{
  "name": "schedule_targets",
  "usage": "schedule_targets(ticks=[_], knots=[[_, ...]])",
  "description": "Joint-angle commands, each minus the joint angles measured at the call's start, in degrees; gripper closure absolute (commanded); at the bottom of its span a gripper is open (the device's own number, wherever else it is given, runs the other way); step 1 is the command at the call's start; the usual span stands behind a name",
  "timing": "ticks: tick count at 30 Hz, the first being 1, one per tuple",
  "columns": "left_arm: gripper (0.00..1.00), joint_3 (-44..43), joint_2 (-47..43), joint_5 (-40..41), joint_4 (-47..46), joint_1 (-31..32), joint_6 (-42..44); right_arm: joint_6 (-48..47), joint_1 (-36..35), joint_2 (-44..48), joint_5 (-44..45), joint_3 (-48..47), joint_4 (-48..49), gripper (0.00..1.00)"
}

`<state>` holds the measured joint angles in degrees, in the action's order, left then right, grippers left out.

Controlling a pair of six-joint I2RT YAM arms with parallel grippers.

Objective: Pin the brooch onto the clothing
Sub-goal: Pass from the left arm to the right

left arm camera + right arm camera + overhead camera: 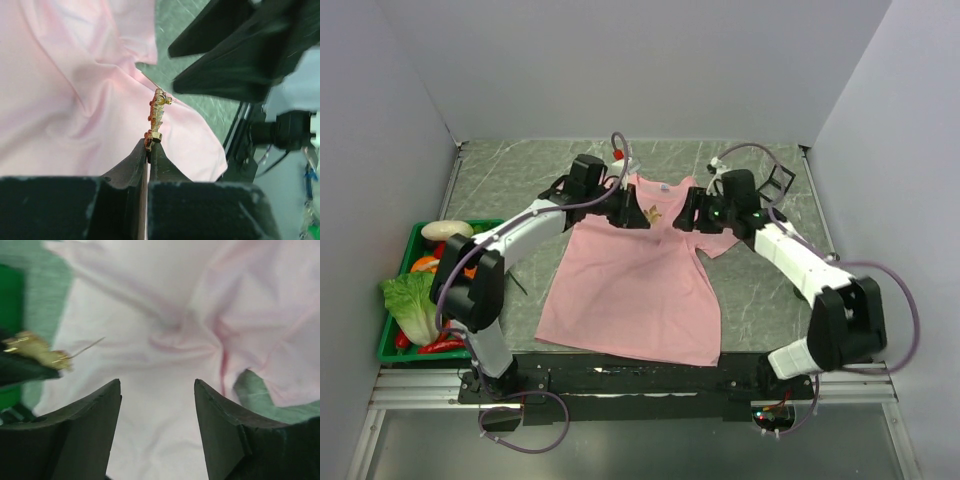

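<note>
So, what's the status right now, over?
Left gripper shut on the brooch, held over the pink T-shirt. Right gripper open close by, over the same shirt. Nothing blocking.

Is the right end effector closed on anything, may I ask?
No; the right end effector stands open over the light pink fabric T-shirt.

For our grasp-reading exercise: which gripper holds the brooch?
The left gripper: its jaws are shut on the brooch, while the right gripper is open and empty over the pink T-shirt.

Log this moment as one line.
left gripper: shut on brooch | right gripper: open over T-shirt | needle: exposed
</note>
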<state>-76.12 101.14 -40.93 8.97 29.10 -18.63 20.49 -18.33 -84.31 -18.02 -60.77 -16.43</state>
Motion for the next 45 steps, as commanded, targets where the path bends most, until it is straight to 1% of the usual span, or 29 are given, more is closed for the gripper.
schedule_targets(ticks=[1, 3, 4, 6, 7, 15, 16, 17, 19, 25, 30, 34, 42, 44, 45], knots=[[0.99, -2.63, -4.02, -4.16, 8.05, -0.01, 9.48, -1.94, 0.57, 7.4, -9.74, 3.02, 5.26, 0.32], [0.99, -3.94, -4.46, -4.95, 12.2, 0.34, 13.26, -4.39, 0.49, 10.56, -12.2, 3.56, 6.57, 0.32], [0.99, -4.3, -4.81, -4.6, 13.08, 0.6, 14.05, -5.19, 0.57, 11.44, -15.08, 3.56, 6.84, 0.33], [0.99, -4.91, -5.25, -5.21, 14.75, 1.04, 15.38, -7.73, 0.57, 13.03, -16.95, 2.51, 6.41, 0.33], [0.99, -5.09, -5.52, -6.69, 15.11, 1.13, 16.08, -8.7, 0.4, 13.12, -19.74, 1.89, 5.71, 0.34], [0.99, -5.62, -6.92, -11.45, 17.13, 2.36, 18.02, -12.58, -1.0, 12.07, -22.41, -1.8, 4.38, 0.36], [0.99, -5.45, -7.01, -12.41, 17.13, 2.54, 20.02, -12.67, -1.1, 11.37, -23.1, -2.07, 4.38, 0.37], [0.99, -5.45, -7.1, -15.03, 17.04, 2.63, 20.39, -12.76, -1.27, 10.93, -23.98, -2.85, 4.47, 0.37], [0.99, -5.45, -7.1, -16.37, 17.48, 3.24, 21.18, -12.93, -2.24, 9.79, -24.6, -3.56, 4.3, 0.39], [0.99, -5.45, -7.36, -15.15, 17.84, 3.59, 21.45, -13.9, -5.22, 7.85, -24.34, -5.23, 3.07, 0.45], [0.99, -5.36, -7.45, -15.23, 17.39, 3.59, 21.09, -13.11, -5.58, 8.64, -25.13, -3.48, 4.2, 0.48], [0.99, -5.44, -7.36, -13.66, 17.22, 3.51, 20.31, -12.67, -5.67, 9.43, -26.27, -2.42, 4.47, 0.53], [0.99, -5.44, -7.19, -13.12, 16.34, 2.71, 19.16, -12.49, -5.75, 10.31, -25.75, -0.31, 4.82, 0.55], [0.99, -5.36, -7.01, -14.0, 16.17, 2.63, 19.07, -12.32, -5.67, 10.75, -25.4, 0.3, 5.44, 0.59], [0.99, -5.27, -7.27, -14.35, 16.08, 2.63, 18.99, -12.4, -5.75, 11.01, -25.31, 0.48, 5.53, 0.64]])
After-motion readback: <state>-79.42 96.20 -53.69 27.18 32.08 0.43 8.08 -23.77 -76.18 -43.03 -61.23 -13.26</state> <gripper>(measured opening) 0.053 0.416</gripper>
